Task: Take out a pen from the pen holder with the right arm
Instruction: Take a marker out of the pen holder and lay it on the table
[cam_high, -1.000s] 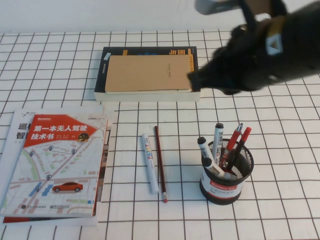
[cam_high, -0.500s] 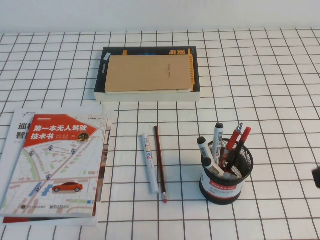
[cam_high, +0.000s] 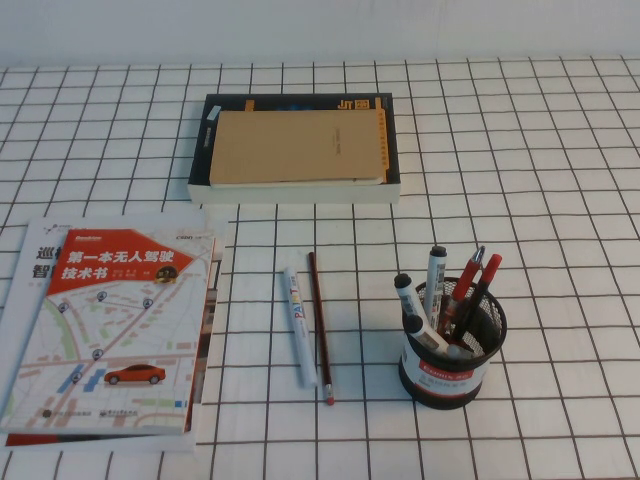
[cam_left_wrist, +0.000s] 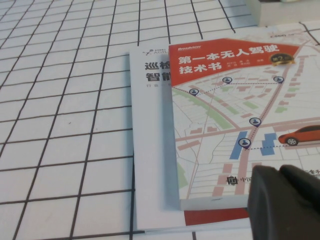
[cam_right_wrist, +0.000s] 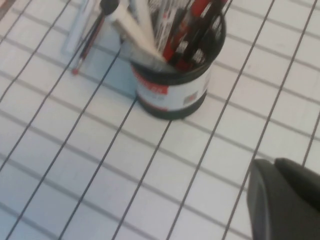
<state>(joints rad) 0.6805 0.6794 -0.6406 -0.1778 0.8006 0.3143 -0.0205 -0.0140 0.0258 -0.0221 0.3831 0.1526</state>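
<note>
A black mesh pen holder (cam_high: 453, 352) with a red and white label stands on the gridded table at the front right, holding several pens and markers (cam_high: 447, 290). It also shows in the right wrist view, the holder (cam_right_wrist: 172, 90) with its pens (cam_right_wrist: 172, 27) sticking out. My right gripper (cam_right_wrist: 274, 169) is shut and empty, hanging over bare table a short way from the holder. My left gripper (cam_left_wrist: 278, 173) is shut, with nothing in it, over the corner of a map-cover book (cam_left_wrist: 235, 105). Neither arm appears in the high view.
A white marker (cam_high: 298, 325) and a red pencil (cam_high: 320, 325) lie side by side left of the holder. Two stacked books (cam_high: 297, 148) sit at the back. The map-cover book (cam_high: 115, 320) lies on another at the front left.
The right arm, blurred across the top right of the high view a second ago, has swept down past the right edge and out of that view. Nothing on the table moved.
</note>
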